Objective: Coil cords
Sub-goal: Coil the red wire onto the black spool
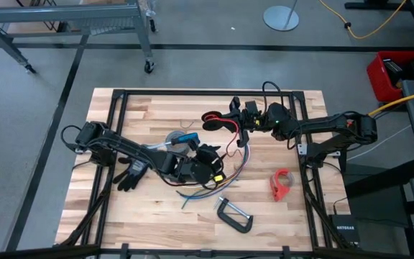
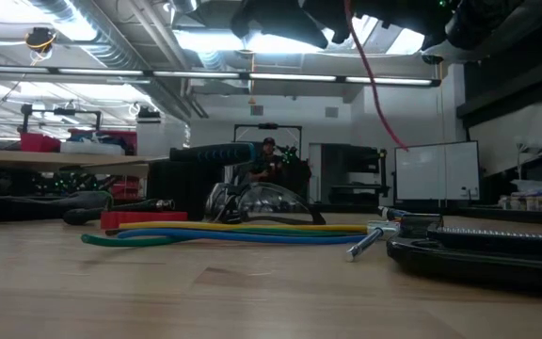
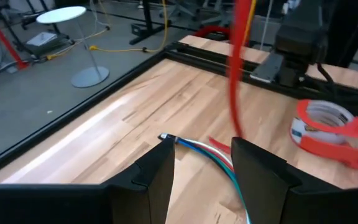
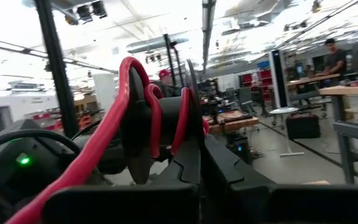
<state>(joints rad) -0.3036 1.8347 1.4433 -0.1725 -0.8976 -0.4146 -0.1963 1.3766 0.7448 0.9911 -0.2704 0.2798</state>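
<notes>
My right gripper [image 1: 230, 119] is raised over the table's far middle, shut on a small coil of red cord [image 4: 148, 106] wound about a dark core. From it a red strand [image 2: 374, 85] hangs down toward the table. Yellow, blue and green strands [image 2: 243, 231] lie slack along the tabletop. My left gripper [image 3: 204, 171] is open well above the table's middle. Its fingers stand well clear of the loose end of the blue, green and white strands [image 3: 219, 158]; they do not touch them. My right gripper pinches the red coil's dark core by its thin rim [image 4: 182, 134] between its two shut fingers. It comes from the table's right side, slanting a little upward. The coil stands upright above the fingers, lifted clear of the table, and one red strand [image 3: 236, 74] trails down from it.
A red tape dispenser [image 1: 282, 184] lies right of the strands and a metal C-clamp [image 1: 236, 216] lies near the front edge. A black glove [image 1: 131, 175] lies at the left. A grey roll [image 1: 176, 139] and a blue-handled tool [image 1: 187, 136] sit behind my left gripper.
</notes>
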